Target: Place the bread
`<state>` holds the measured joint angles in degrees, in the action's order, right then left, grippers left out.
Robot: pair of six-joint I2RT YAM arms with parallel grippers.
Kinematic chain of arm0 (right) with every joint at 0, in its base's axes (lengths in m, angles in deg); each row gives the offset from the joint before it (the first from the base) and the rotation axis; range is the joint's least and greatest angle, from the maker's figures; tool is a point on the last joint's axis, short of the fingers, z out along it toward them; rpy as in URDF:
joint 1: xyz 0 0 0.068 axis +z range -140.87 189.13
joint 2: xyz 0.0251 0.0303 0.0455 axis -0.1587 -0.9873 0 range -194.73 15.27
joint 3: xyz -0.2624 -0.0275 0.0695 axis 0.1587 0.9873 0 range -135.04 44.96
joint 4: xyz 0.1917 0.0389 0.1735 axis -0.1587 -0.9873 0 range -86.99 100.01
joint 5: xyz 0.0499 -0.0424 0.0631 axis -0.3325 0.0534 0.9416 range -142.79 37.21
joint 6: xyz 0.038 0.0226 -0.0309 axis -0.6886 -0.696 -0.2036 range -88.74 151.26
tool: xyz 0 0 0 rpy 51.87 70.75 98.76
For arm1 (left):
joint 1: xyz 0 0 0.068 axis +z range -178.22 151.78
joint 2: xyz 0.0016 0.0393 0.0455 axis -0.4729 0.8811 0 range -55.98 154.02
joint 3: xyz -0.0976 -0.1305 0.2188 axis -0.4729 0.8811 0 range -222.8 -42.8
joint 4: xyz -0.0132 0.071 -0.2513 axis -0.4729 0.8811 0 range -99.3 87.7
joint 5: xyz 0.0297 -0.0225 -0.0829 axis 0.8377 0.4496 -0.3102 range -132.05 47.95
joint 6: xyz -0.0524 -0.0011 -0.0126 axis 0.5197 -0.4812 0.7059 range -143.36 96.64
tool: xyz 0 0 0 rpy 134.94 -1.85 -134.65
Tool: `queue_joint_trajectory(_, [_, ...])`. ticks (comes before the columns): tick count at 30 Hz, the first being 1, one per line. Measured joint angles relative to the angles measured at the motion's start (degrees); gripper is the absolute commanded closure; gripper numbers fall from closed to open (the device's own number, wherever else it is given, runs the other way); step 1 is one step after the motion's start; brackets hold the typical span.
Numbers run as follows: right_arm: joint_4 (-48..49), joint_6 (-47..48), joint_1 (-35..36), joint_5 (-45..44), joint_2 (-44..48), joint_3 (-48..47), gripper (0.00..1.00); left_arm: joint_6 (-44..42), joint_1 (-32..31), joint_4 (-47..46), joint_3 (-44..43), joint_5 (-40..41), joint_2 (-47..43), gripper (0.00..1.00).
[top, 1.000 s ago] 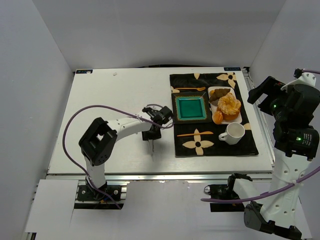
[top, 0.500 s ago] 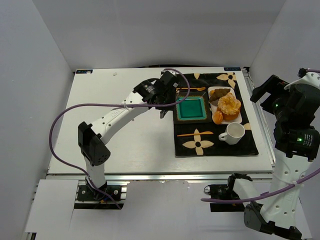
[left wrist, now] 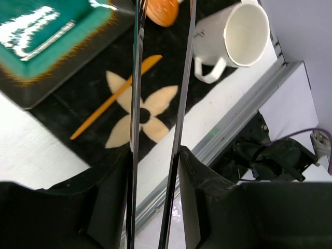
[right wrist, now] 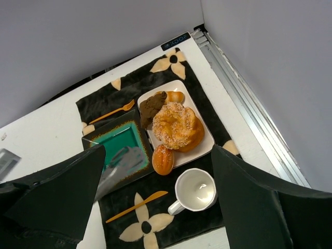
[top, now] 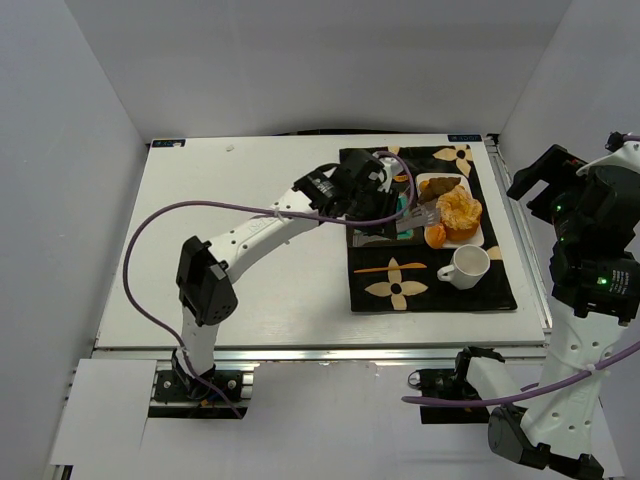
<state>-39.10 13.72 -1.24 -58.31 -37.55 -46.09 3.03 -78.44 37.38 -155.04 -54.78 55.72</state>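
The left gripper [top: 428, 214] reaches over the teal dish [right wrist: 116, 144], its two long fingers parted a little and holding a metal utensil. The bread [top: 436, 236] lies at the near end of the white plate [right wrist: 202, 147], beside the large pastry [right wrist: 176, 126].

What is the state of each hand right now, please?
Left hand: part open, its long fingers apart, holding a metal utensil.
Right hand: open wide, holding nothing.
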Motion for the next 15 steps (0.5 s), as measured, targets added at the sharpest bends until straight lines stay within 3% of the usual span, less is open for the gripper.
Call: queue_joint_trajectory(15, [-0.15,0.07,0.0,-0.81,1.07,0.0,0.11,0.66,-2.99,-1.75,0.07,0.37,1.99,0.49])
